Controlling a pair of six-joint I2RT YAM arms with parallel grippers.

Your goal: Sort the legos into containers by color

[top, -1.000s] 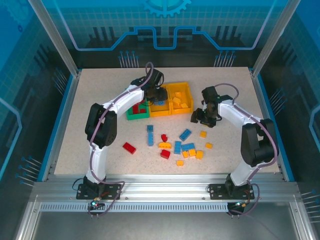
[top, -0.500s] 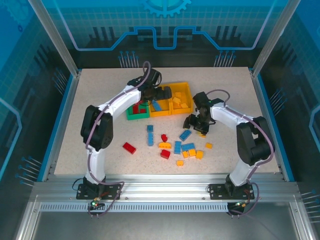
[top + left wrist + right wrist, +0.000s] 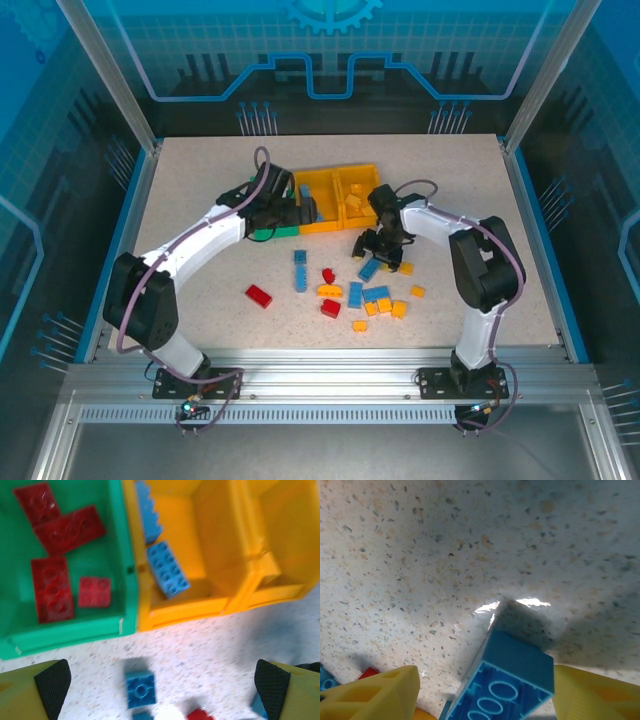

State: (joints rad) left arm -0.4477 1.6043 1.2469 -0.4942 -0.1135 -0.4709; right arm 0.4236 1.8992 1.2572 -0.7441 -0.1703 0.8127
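The containers stand in a row: a green bin [image 3: 70,630] holding several red legos [image 3: 65,530], a middle yellow bin [image 3: 215,570] holding two blue bricks [image 3: 167,569], and a right yellow bin [image 3: 372,185] with yellow bricks [image 3: 352,203]. My left gripper [image 3: 162,690] hangs wide open and empty over the front of the green and middle yellow bins, as seen from above [image 3: 295,214]. My right gripper [image 3: 487,697] is open low over the table, its fingers on either side of an upturned blue brick [image 3: 520,670], with a gap on the left side. From above this gripper [image 3: 378,255] sits over that blue brick [image 3: 369,269].
Loose legos lie scattered on the near middle of the table: a red brick [image 3: 259,295], a long blue one [image 3: 300,270], more red [image 3: 330,308], blue [image 3: 355,294] and yellow pieces [image 3: 390,307]. A small blue brick [image 3: 140,690] lies just in front of the bins.
My left gripper has opened and pulled back from over the middle bin toward the near left. My right gripper has moved left and down around the blue brick.
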